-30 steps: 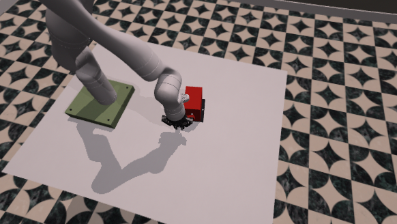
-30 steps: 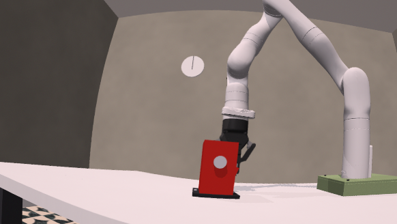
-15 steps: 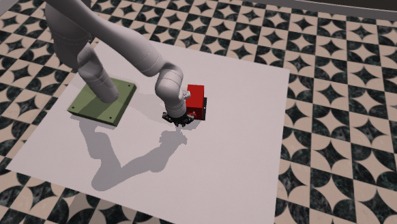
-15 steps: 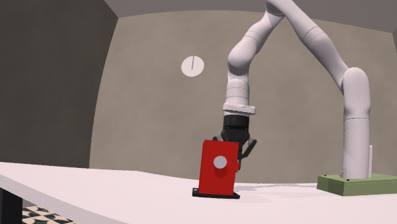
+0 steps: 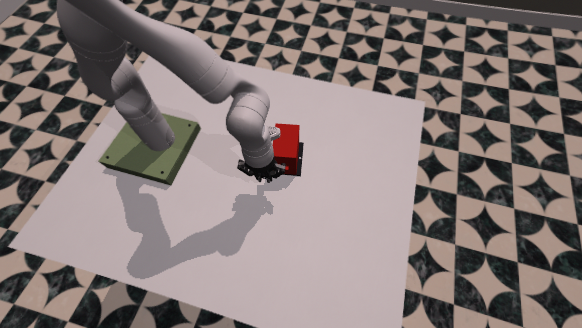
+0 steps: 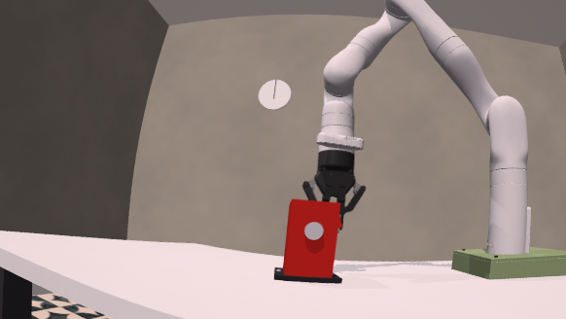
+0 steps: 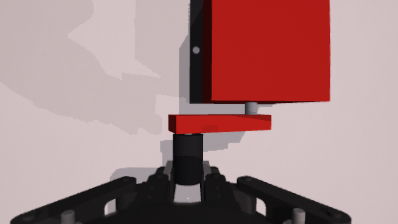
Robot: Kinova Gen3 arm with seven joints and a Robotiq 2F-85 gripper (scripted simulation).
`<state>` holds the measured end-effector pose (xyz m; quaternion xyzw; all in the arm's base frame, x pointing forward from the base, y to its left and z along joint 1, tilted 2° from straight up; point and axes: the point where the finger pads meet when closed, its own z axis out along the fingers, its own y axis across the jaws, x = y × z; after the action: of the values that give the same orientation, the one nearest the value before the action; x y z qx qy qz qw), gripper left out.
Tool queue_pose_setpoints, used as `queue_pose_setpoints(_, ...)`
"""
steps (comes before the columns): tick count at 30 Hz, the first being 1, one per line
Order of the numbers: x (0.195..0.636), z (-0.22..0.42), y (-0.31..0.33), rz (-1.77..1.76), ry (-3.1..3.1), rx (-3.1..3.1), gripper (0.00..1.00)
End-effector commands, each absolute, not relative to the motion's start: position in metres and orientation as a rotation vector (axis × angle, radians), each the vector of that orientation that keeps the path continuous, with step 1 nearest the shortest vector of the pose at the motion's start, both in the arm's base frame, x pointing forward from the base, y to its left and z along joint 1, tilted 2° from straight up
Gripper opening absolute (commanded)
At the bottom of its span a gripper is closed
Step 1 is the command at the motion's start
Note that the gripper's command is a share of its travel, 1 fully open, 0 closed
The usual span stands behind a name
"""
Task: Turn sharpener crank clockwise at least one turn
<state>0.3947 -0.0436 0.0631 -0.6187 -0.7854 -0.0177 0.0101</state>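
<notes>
The red pencil sharpener (image 5: 287,136) (image 6: 311,243) (image 7: 270,50) stands on its black base (image 6: 306,278) (image 7: 197,75) in the middle of the white table (image 5: 325,225). In the wrist view a grey shaft (image 7: 251,107) leads from the body to the red crank arm (image 7: 220,123). The black knob (image 7: 187,152) sticks out from the arm's left end. My gripper (image 7: 188,172) (image 5: 262,172) (image 6: 336,199) is at the sharpener's crank end and is open around the knob. In the top and exterior views the sharpener body and the arm hide the crank and knob.
The arm's green mounting plate (image 5: 175,150) (image 6: 506,263) sits at the table's edge beside the sharpener. A grey round spot (image 6: 314,230) marks the sharpener's far end. Patterned floor (image 5: 500,150) surrounds the table.
</notes>
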Motion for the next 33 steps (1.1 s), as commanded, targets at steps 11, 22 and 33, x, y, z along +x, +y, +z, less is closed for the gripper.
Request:
queue_pose_setpoints(11, 0.408, 0.085, -0.041, -0.061, -2.457, -1.935, 0.0)
queue_pose_setpoints(22, 0.419, 0.093, -0.039, -0.061, -2.457, -1.935, 0.0)
queue_pose_setpoints(33, 0.422, 0.094, -0.038, -0.061, -2.457, -1.935, 0.0)
